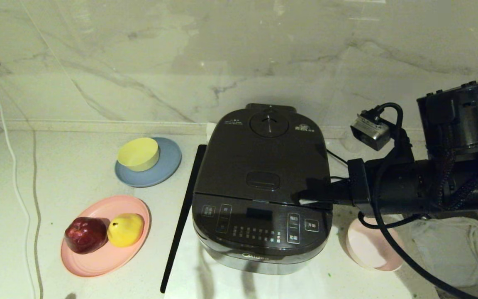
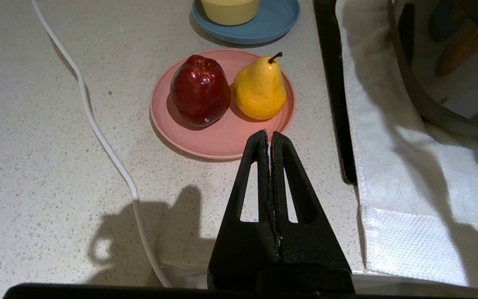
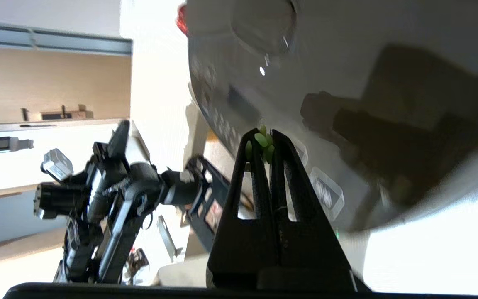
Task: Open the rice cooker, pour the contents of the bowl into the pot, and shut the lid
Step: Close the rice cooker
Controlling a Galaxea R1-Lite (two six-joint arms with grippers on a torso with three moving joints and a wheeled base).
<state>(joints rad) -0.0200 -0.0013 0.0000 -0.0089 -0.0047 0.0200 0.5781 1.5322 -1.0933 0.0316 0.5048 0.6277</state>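
1. The right gripper (image 1: 305, 202) reached in from the right with its jaws pressed together, tips over the near right part of the lid (image 1: 264, 162), at the seam above the control panel. A few green bits (image 3: 261, 141) clung to its fingertips in the right wrist view; it held nothing else.
2. The rice cooker (image 1: 264, 195) stood shut in the middle of the counter on a white towel (image 2: 409, 199). The oval latch button (image 1: 263, 180) lay just left of the gripper tips.
3. Whether the lid had latched could not be told. If closing was the step in hand, a firm, straight downward press near the front edge would likely seat it; pushing sideways could slide the cooker on the towel.
4. The bowl (image 1: 367, 245) sat just right of the cooker, under the arm, apparently emptied.
5. Farther left lay a pink plate (image 1: 98, 257) with an apple (image 1: 85, 234) and pear (image 1: 125, 229), and a yellow bowl (image 1: 138, 154) on a blue plate (image 1: 168, 166).
6. The left gripper (image 2: 270, 135), jaws together, hung over the counter near the pink plate.
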